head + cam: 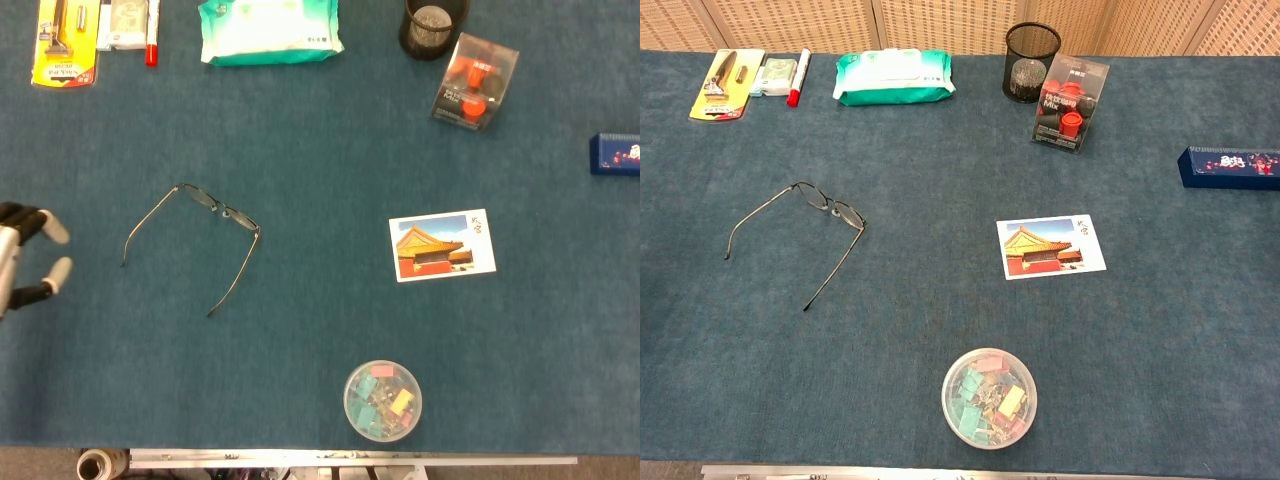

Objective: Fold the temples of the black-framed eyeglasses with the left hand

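1 eyeglasses (190,240), temples open, 1 left hand (28,262)

This looks like a test room for a robot — a lab, not a home. A big table (940,140) is covered with flat blue felt, and small things are laid out far apart on it, like a test. There is a mesh pen cup (1031,62), a pack of wipes (894,77), a razor on a yellow card (722,84), a red marker (797,79), a postcard (1051,246) and a round tub of coloured clips (989,397). Behind the table stands a woven screen (940,22) — it closes off the space.
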Action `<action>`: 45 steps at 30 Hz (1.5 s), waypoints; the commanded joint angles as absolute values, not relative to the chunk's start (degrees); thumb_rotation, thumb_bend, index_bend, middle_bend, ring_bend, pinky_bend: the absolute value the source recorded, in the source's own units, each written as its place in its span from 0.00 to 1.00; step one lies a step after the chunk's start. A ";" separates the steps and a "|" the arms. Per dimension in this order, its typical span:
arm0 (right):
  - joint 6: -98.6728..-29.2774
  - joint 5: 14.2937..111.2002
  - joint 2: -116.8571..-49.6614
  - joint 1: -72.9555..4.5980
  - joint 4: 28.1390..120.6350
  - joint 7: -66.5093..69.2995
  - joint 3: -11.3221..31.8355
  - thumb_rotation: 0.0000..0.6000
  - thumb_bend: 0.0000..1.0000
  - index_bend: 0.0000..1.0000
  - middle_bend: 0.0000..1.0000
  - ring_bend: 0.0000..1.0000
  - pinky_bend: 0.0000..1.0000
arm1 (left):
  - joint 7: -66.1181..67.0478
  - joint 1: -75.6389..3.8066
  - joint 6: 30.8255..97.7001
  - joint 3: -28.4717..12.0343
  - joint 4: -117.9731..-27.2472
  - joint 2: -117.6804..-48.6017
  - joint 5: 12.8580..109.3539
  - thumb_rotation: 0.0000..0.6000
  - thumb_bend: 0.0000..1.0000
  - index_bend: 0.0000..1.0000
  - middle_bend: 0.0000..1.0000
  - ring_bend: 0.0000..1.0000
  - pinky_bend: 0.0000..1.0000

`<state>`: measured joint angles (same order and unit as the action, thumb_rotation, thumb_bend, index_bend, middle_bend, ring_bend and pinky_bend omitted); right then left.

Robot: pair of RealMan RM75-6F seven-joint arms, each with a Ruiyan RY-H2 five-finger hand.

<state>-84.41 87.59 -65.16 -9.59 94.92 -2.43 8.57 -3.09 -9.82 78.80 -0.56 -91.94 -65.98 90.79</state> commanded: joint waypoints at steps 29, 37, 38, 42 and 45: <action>-83.98 84.65 -66.16 -10.25 92.90 -4.41 8.41 1.00 0.60 0.58 0.52 0.42 0.66 | -7.41 -21.86 65.98 0.59 -89.74 -71.75 94.16 1.00 0.29 0.39 0.14 0.10 0.16; -83.07 83.91 -66.70 -10.44 92.00 -4.35 8.09 1.00 0.60 0.58 0.52 0.42 0.66 | -8.00 -24.96 62.14 0.01 -87.58 -74.63 92.45 1.00 0.29 0.38 0.07 0.04 0.12; -83.00 83.84 -66.80 -10.46 91.91 -4.34 8.06 1.00 0.60 0.58 0.52 0.42 0.66 | -7.98 -25.32 61.74 -0.01 -87.36 -74.85 92.38 1.00 0.29 0.38 0.07 0.04 0.12; -82.69 83.62 -67.19 -10.50 91.47 -4.16 7.86 1.00 0.60 0.58 0.52 0.42 0.66 | -8.13 -26.90 59.85 -0.03 -86.27 -75.92 91.91 1.00 0.29 0.38 0.05 0.02 0.11; -82.54 83.57 -67.38 -10.52 91.14 -3.97 7.74 1.00 0.60 0.58 0.52 0.42 0.66 | -8.11 -27.73 58.96 0.02 -85.42 -76.59 91.67 1.00 0.29 0.38 0.04 0.01 0.11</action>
